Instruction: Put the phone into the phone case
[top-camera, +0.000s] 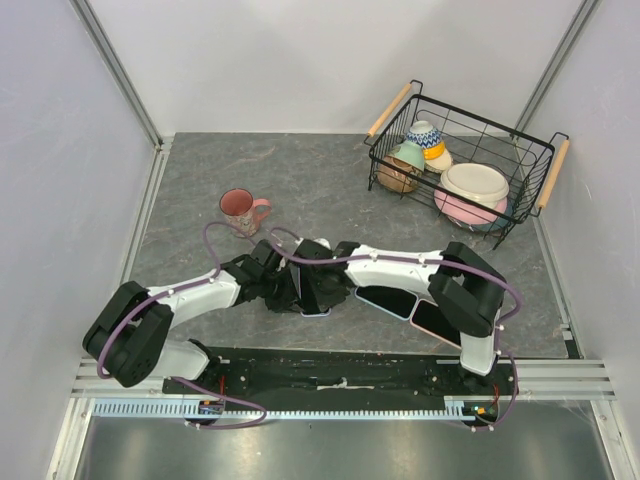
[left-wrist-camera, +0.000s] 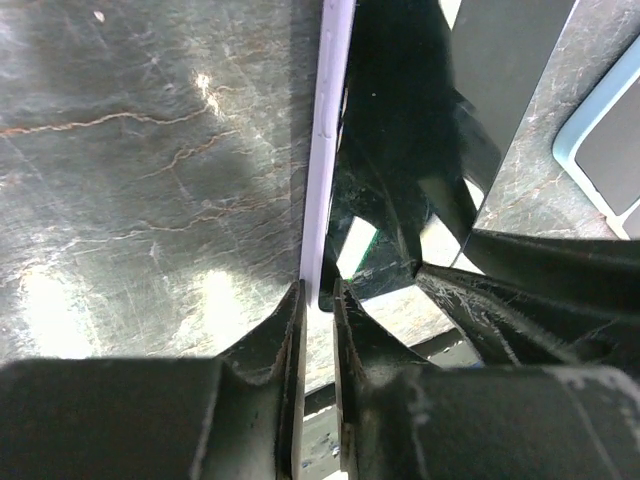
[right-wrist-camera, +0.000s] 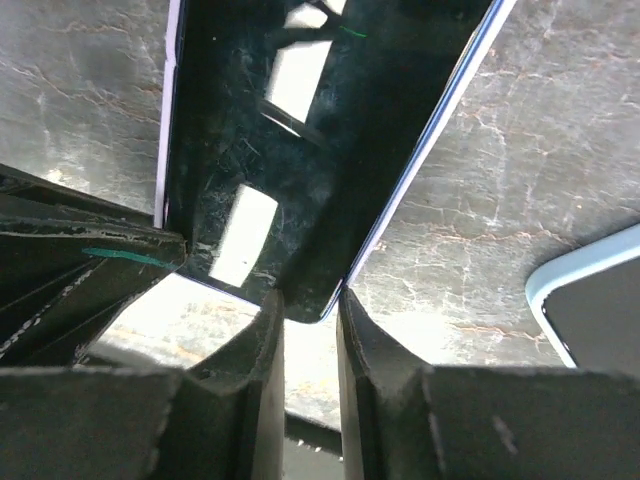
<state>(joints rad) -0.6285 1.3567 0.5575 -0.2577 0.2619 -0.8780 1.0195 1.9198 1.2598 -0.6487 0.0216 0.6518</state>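
Note:
The phone (right-wrist-camera: 300, 130) has a glossy black screen and a bluish edge. It is tilted, with one long side inside the lavender phone case (left-wrist-camera: 326, 150). The case's side wall also shows in the right wrist view (right-wrist-camera: 170, 110). My left gripper (left-wrist-camera: 318, 300) is shut on the case's wall at its near end. My right gripper (right-wrist-camera: 310, 305) is shut on the phone's near corner. In the top view both grippers, the left (top-camera: 288, 290) and the right (top-camera: 325, 288), meet at the table's middle front and hide most of the phone and case.
A light-blue cased phone (top-camera: 388, 300) and a pink one (top-camera: 437, 322) lie just right of the grippers. The light-blue one shows in the right wrist view (right-wrist-camera: 590, 300). A pink mug (top-camera: 240, 208) stands behind the left arm. A wire basket (top-camera: 520, 190) of bowls stands at the back right.

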